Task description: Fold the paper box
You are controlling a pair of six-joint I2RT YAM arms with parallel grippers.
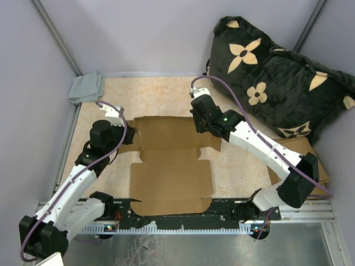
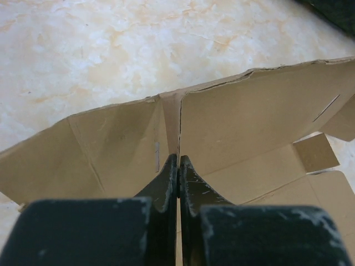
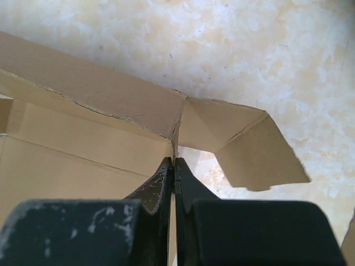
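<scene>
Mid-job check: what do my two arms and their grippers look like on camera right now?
Both the left arm and right arm have white link shells with black joint housings. A purple cable loops along each. A small green light glows on the right arm. The left gripper and right gripper have black, tapering fingers scuffed with whitish marks.

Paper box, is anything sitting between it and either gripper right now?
Nothing visible. The left gripper and right gripper are each shut right on a far corner of the paper box, with no object in between.
</scene>
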